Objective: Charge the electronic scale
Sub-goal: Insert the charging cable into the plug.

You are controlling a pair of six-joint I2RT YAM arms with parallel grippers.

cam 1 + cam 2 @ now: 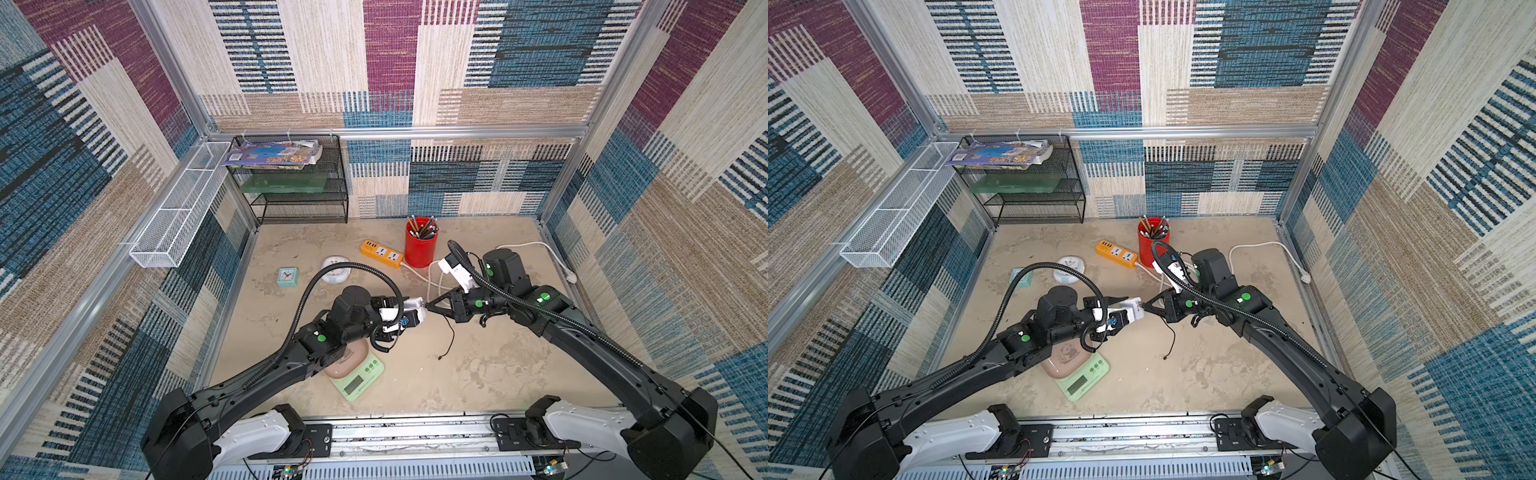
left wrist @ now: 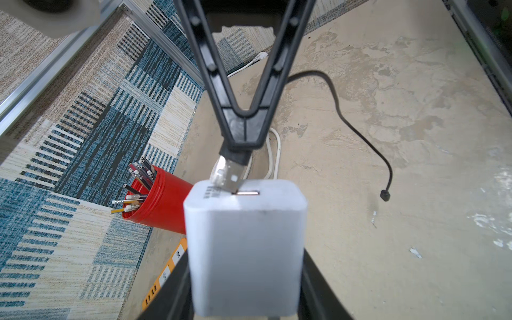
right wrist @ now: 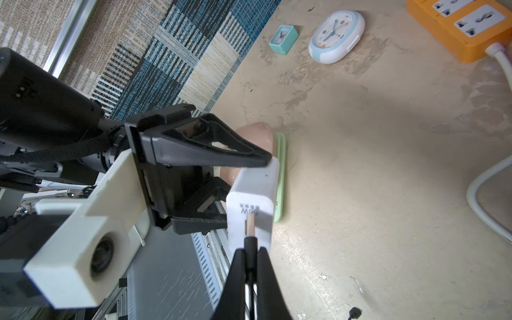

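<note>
The electronic scale, mint green with a pink bowl, lies near the table's front, partly under my left arm. Its green edge shows behind the adapter in the right wrist view. Above the table, my left gripper is shut on a white charger adapter. My right gripper is shut on the USB plug of a black cable. The plug's metal tip meets the adapter's port at a slant. The cable's other end lies loose on the table.
An orange power strip with a white cord lies at the back beside a red pencil cup. A teal square clock and a round white clock sit left of it. A black mesh rack and a white wire basket stand at the back left.
</note>
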